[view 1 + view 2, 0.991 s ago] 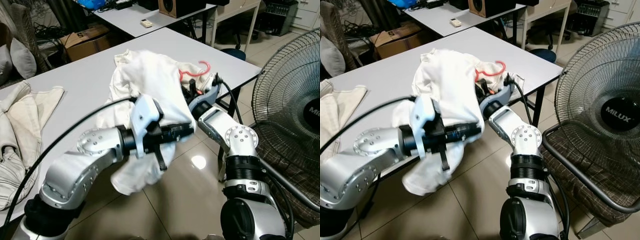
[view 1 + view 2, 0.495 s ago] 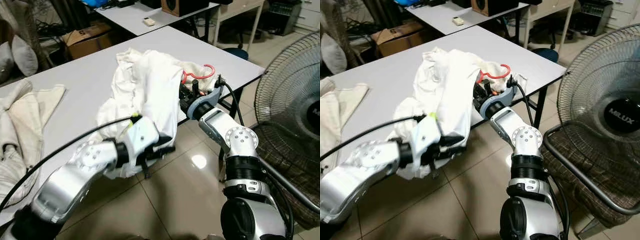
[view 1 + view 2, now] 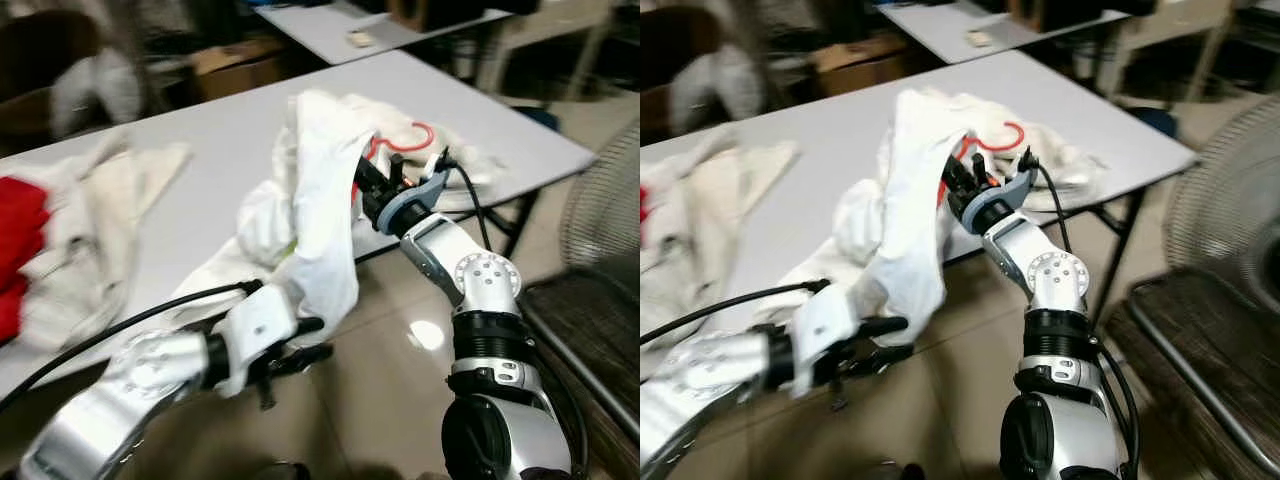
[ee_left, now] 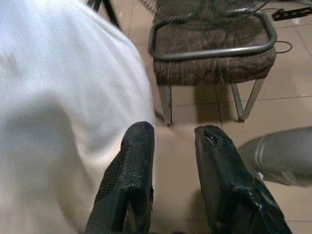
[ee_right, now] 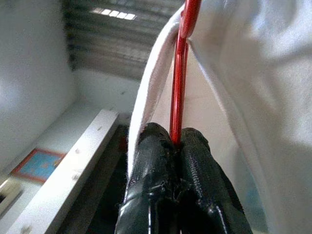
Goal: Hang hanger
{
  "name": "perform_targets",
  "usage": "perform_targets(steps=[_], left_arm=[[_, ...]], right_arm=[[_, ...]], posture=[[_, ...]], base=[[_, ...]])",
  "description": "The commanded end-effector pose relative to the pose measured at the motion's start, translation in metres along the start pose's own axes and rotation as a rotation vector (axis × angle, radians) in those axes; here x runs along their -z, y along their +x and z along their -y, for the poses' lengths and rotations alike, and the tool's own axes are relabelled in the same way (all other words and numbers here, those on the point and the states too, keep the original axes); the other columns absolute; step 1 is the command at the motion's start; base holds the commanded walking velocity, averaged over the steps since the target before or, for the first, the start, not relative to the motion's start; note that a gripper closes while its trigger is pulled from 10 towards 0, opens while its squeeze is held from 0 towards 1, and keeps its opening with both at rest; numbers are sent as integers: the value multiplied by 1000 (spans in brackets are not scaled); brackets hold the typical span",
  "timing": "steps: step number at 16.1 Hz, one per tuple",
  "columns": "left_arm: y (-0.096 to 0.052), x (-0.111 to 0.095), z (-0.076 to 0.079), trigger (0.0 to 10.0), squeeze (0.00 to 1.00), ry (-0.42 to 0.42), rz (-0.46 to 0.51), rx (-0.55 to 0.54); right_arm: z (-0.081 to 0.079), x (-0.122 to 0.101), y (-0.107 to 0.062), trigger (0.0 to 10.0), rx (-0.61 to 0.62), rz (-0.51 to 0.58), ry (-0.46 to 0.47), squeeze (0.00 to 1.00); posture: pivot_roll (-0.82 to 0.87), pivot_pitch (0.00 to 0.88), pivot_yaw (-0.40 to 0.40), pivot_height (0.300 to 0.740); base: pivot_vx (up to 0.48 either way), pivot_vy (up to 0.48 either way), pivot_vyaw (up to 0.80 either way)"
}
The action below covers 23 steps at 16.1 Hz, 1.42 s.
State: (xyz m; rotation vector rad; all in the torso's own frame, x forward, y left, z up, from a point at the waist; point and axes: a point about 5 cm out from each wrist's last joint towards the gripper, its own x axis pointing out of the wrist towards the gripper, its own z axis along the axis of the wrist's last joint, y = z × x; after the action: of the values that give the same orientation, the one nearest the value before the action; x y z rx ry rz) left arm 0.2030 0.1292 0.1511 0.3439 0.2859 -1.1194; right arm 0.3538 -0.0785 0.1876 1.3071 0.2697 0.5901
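The right tool [image 5: 176,141] is clamped on the thin red bar of the hanger [image 3: 408,140], its two black fingers [image 5: 151,161] pressed together around it in the right wrist view, with white cloth draped over the bar on both sides. The head views show what that close view does not: the hanger's red hook pokes out of the white garment [image 3: 325,200] above the far right part of the grey surface [image 3: 215,130], and the garment hangs down from there past the near edge toward the tiled floor. The left tool [image 3: 295,355] sits low and near, in front of the surface, just beside the garment's lower hem; the left wrist view shows its fingers [image 4: 134,165] apart with nothing between them, the white cloth alongside one finger, and a chair with a brown cushion [image 4: 209,53] beyond. A beige cloth [image 3: 95,220] and something red [image 3: 15,240] lie on the left of the surface. The head views are blurred.
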Motion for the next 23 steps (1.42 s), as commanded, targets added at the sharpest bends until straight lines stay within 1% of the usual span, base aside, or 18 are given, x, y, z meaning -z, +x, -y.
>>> perform_targets(steps=[1,2,3,4,5,6,7,8,9,10,11,12,13,16,18,19,21,23], left_arm=[[-6,-1,-3,10000,0,-8,-2,-9],[-20,5,-8,10000,0,-118,39,-80],[-35,13,-19,10000,0,-222,89,-197],[-42,19,-25,10000,0,-255,102,-265],[-52,25,-33,10000,0,-289,125,-368],[-61,27,-44,10000,0,-324,190,-517],[-65,26,-48,10000,0,-357,239,-578],[-68,25,-49,10000,0,-370,265,-603],[-73,22,-52,10000,0,-387,308,-656],[-81,20,-57,10000,0,-395,356,-726],[-88,17,-60,10000,0,-396,399,-766],[-96,11,-62,10000,0,-404,474,-787],[-98,7,-61,10000,0,-410,509,-780],[-99,4,-58,10000,0,-410,533,-769],[-92,3,-52,10000,0,-407,510,-716],[-82,5,-48,10000,0,-410,477,-692],[-68,9,-46,10000,0,-408,428,-691],[-58,9,-46,10000,0,-402,418,-692]], right_arm=[[-14,9,7,10000,-70,-33,8,0],[-21,13,4,10000,-123,-74,-23,0],[-27,16,-2,10000,-177,-110,-46,0],[-31,17,-5,10000,-209,-127,-55,0],[-37,19,-12,10000,-262,-153,-67,0],[-45,22,-23,10000,-345,-188,-79,0],[-48,24,-27,10000,-375,-203,-82,0],[-48,25,-29,10000,-388,-209,-87,0],[-48,28,-32,10000,-398,-227,-106,0],[-48,30,-36,10000,-411,-242,-111,0],[-47,32,-39,10000,-424,-250,-109,0],[-46,35,-45,10000,-448,-262,-106,0],[-46,36,-49,10000,-463,-269,-104,0],[-40,39,-56,10000,-476,-274,-96,0],[-36,40,-58,10000,-466,-269,-101,0],[-30,44,-62,10000,-451,-276,-124,0],[-26,46,-69,10000,-448,-276,-129,0],[-20,46,-73,10000,-420,-264,-155,0]], posture=[[-127,16,134,740],[-117,17,127,740],[-109,15,117,740],[-103,15,109,740],[-99,13,102,740],[-98,12,98,740],[-98,10,98,740],[-98,10,98,740],[-98,10,97,740],[-97,9,95,740],[-92,8,91,740],[-86,7,84,740],[-83,6,80,740],[-74,0,71,740],[-68,0,64,740],[-60,0,59,740],[-46,0,53,740],[-36,0,50,740]], base=[[0,0,800],[0,0,800],[0,0,800],[0,0,800],[0,0,794],[0,0,788],[0,0,788],[0,0,788],[0,0,788],[0,0,788],[0,0,788],[0,0,788],[0,0,788],[0,0,781],[0,0,775],[0,0,775],[0,0,775],[0,0,775]])
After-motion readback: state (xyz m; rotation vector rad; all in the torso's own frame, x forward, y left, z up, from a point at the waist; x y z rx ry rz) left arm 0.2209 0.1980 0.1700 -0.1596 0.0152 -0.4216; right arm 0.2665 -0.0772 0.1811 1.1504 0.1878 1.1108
